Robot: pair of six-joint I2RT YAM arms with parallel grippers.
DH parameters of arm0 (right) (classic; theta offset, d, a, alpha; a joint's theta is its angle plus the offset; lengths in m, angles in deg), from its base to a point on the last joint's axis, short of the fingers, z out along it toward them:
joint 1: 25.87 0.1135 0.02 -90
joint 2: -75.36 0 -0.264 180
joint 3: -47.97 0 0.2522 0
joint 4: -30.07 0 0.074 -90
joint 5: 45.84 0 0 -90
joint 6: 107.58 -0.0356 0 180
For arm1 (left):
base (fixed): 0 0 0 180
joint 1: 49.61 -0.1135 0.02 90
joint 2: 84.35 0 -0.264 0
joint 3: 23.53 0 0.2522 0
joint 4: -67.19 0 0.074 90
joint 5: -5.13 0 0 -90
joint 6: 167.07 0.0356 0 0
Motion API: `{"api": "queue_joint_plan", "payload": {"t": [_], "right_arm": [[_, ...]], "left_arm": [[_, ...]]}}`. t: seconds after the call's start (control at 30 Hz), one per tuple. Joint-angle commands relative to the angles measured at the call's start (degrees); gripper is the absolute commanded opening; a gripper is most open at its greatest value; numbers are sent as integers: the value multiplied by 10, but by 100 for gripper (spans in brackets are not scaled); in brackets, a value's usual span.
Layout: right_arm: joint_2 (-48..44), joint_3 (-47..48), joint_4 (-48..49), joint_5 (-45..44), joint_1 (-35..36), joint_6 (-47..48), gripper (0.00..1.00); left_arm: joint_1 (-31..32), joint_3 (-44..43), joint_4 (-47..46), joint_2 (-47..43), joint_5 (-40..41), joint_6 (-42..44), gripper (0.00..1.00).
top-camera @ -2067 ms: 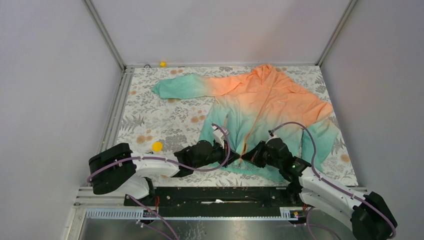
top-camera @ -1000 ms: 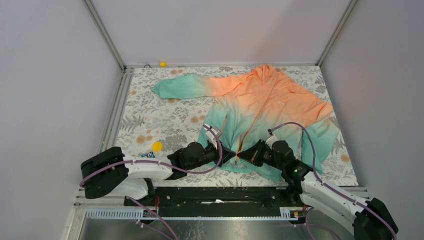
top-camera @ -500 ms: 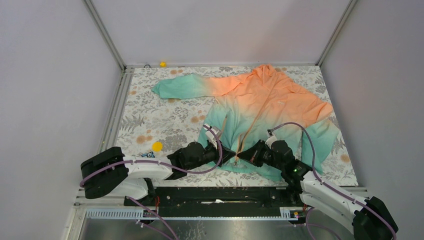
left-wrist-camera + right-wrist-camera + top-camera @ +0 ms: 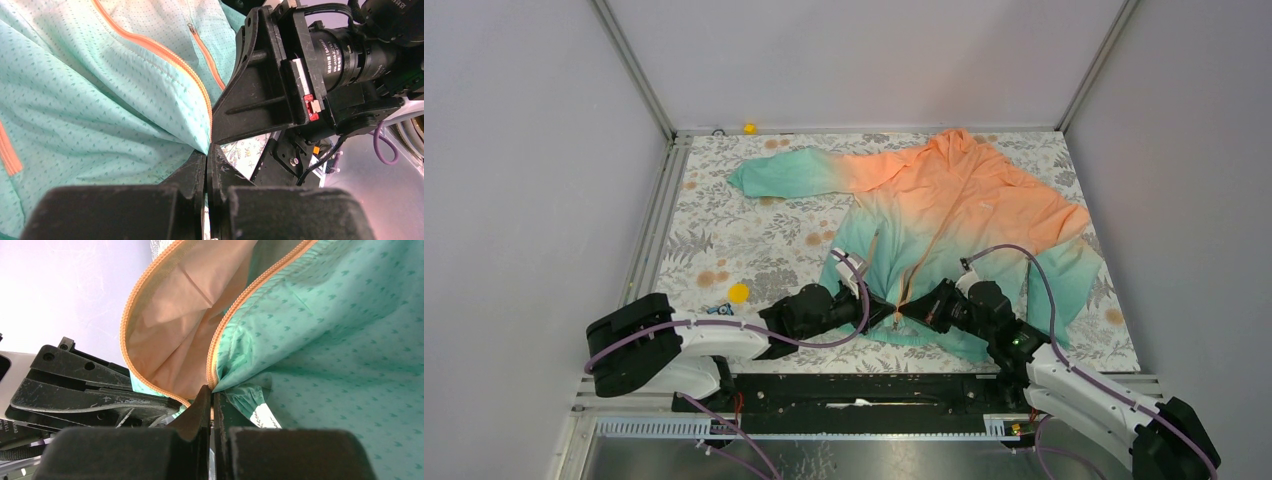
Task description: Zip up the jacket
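Observation:
The jacket [image 4: 944, 215] lies spread on the floral table, orange at the shoulders and hood, teal at the hem, its orange front zipper [image 4: 916, 268] open. My left gripper [image 4: 889, 312] is shut on the teal hem corner of one front panel [image 4: 150, 120], right at the zipper's bottom end [image 4: 207, 117]. My right gripper [image 4: 904, 311] is shut on the bottom end of the other zipper edge [image 4: 214, 365], tip to tip with the left one. The orange lining [image 4: 170, 325] shows between the two zipper edges.
A yellow disc [image 4: 739, 292] and a small blue object [image 4: 718, 309] lie just beyond the left arm. A small yellow item [image 4: 750, 128] sits at the table's far edge. Grey walls enclose the table; a metal rail [image 4: 864, 385] runs along the near edge.
Both grippers moved the hem slightly to the left between the oldest frame and a second ago. Since then nothing has visibly moved.

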Motion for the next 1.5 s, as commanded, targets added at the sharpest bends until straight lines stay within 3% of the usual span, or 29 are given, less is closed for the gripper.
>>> {"api": "queue_joint_plan", "payload": {"t": [0.0,0.4,0.63,0.9,1.17,1.47], "right_arm": [[-7,14,16,3,4,-12,0],[-8,14,7,-16,2,-52,0],[46,8,63,36,3,-186,0],[-7,-34,59,33,2,-332,0],[-4,-18,-8,13,2,-312,0],[41,79,-230,-44,-8,-134,0]], "left_arm": [[-2,-4,-32,5,-18,9,0],[-2,0,-32,10,-27,10,0],[-2,3,-35,8,-9,8,0],[-2,-1,-37,11,-9,27,0],[-2,1,-16,-11,-8,32,0],[-2,-26,77,-36,33,9,0]]}}
